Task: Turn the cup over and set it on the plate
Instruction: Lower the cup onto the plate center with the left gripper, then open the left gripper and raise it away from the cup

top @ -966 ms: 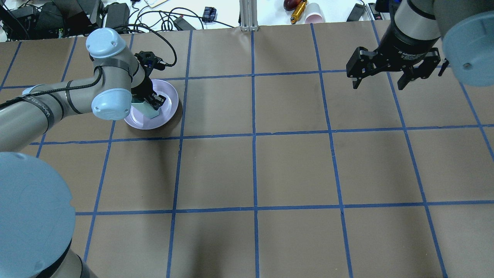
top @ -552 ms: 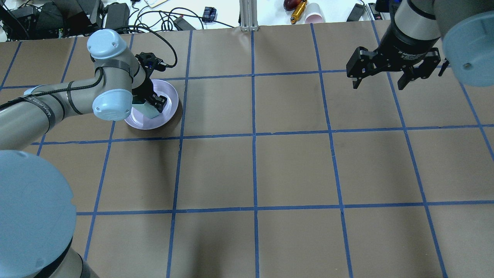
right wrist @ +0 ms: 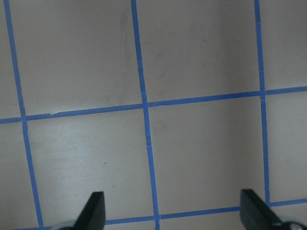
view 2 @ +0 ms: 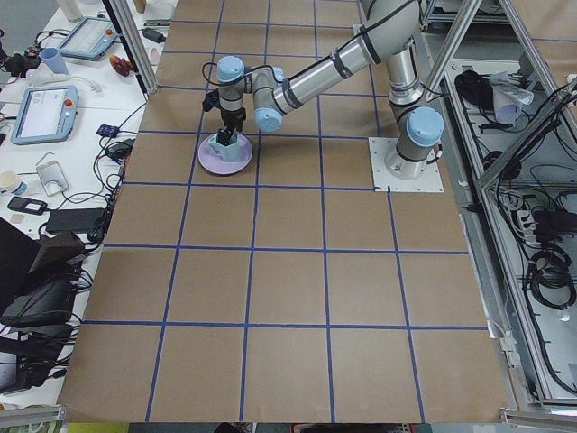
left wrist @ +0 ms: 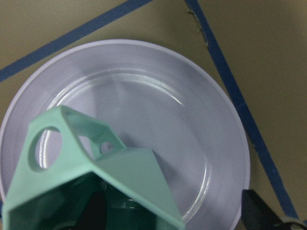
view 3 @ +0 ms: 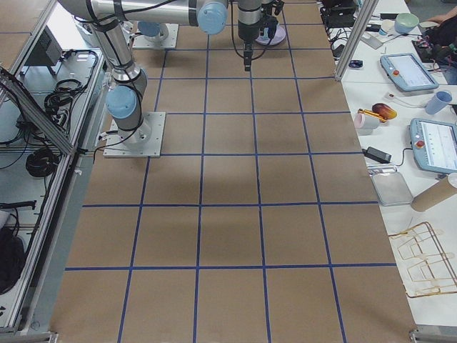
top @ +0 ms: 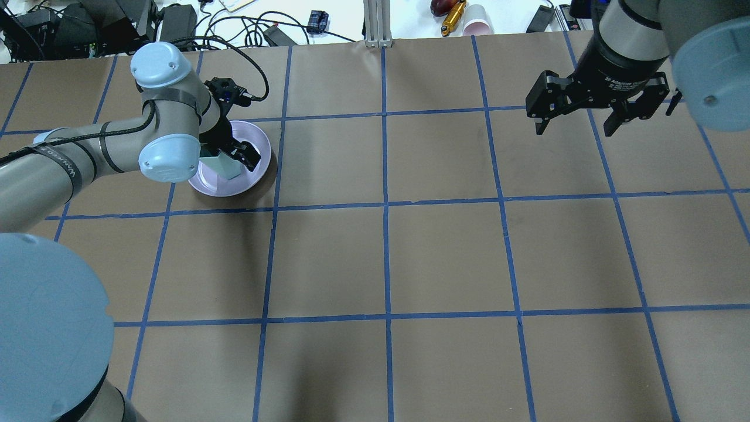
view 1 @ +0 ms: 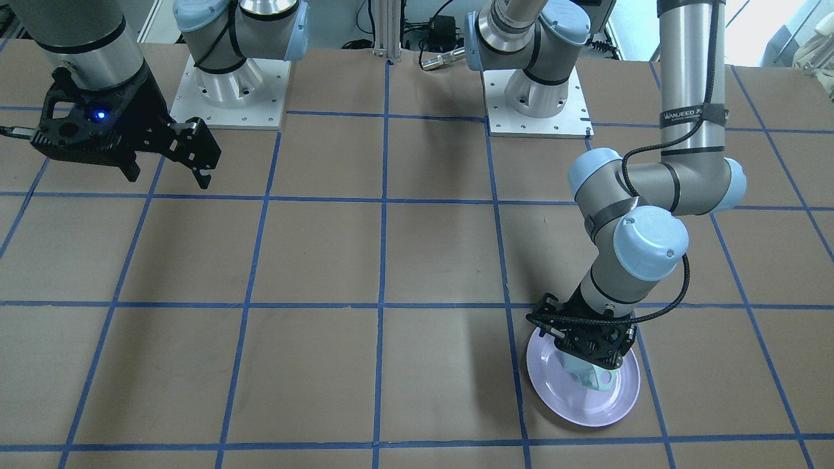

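The pale mint-green cup [top: 223, 166] stands on the lavender plate [top: 220, 186] at the far left of the table, mouth up, its teal inside facing the wrist camera. In the left wrist view the cup [left wrist: 96, 167] fills the lower left, handle towards the plate's [left wrist: 168, 96] middle. My left gripper [top: 235, 158] is low over the plate and open. One finger is inside the cup, the other finger [left wrist: 259, 213] stands well clear of its wall. The front view shows the same cup [view 1: 596, 379] and plate [view 1: 586, 407]. My right gripper [top: 574, 129] hangs open and empty at the far right.
Blue tape lines grid the brown table. Cables, power bricks and a pink paper cup [top: 477, 22] lie beyond the far edge. The arm bases [view 1: 225, 91] stand at the robot's side. The right wrist view shows only bare table [right wrist: 201, 62] under the open fingers.
My left gripper's outer finger has moved away from the cup's wall, so the grip has opened. The cup stays on the plate. The right arm has not moved.
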